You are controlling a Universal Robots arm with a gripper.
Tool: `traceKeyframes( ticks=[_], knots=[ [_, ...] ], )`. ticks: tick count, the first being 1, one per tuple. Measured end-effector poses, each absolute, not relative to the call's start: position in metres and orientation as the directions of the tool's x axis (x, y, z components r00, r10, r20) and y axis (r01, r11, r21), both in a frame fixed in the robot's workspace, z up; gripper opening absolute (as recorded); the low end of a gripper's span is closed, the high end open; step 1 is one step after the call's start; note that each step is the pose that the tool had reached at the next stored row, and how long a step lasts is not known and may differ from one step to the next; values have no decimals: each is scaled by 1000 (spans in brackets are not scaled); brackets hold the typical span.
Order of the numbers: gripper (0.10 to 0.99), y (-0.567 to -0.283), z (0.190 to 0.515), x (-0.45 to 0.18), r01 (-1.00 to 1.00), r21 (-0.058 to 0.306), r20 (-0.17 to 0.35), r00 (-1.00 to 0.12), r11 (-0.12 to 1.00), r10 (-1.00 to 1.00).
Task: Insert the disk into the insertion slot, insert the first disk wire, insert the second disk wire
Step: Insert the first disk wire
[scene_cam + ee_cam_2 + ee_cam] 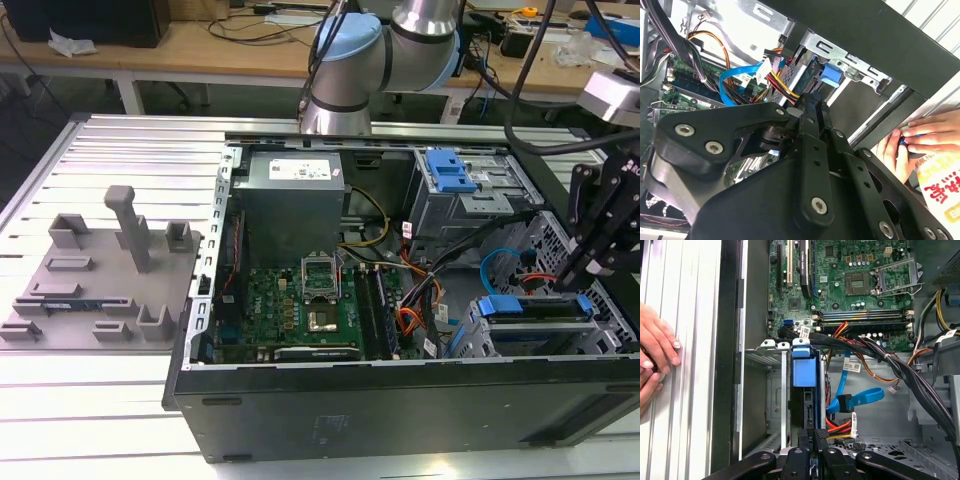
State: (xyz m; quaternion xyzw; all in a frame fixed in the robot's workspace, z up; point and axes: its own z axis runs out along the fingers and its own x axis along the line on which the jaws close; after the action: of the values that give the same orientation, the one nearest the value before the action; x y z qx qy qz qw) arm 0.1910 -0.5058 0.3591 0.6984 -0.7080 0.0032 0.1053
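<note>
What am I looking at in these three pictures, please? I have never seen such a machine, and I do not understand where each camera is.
The machine is a robot arm with a black gripper at its end. The exterior view comes from a camera standing apart: an open computer case lies on a ribbed metal table, a grey tray of holders beside it. Both wrist views come from cameras riding on the arm, looking along the gripper into the case. There the gripper is at the end of the disk, a drive in a blue carrier, which sits in the grey insertion slot. A person's hand lies on the table beside the case.
</note>
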Motion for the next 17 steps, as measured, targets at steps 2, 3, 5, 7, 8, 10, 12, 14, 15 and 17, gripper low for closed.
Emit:
traceKeyframes(
  ticks=[2,3,5,7,8,10,12,14,15,17],
  knots=[
    [165,-506,358,191,-989,142,153,-2,25,-988],
    [165,-506,358,191,-989,142,154,-2,25,-988],
    [165,-506,357,191,-990,141,153,-3,24,-988],
    [165,-506,357,190,-990,136,154,-3,25,-988],
    [165,-506,357,189,-991,133,154,-4,25,-988],
    [165,-506,356,186,-992,123,154,-5,25,-988],
    [165,-506,356,186,-993,113,154,-7,25,-988],
    [165,-506,356,185,-993,113,154,-7,25,-988],
    [165,-506,356,185,-993,113,154,-7,25,-988],
    [165,-506,356,185,-993,113,154,-7,25,-988]
  ],
)
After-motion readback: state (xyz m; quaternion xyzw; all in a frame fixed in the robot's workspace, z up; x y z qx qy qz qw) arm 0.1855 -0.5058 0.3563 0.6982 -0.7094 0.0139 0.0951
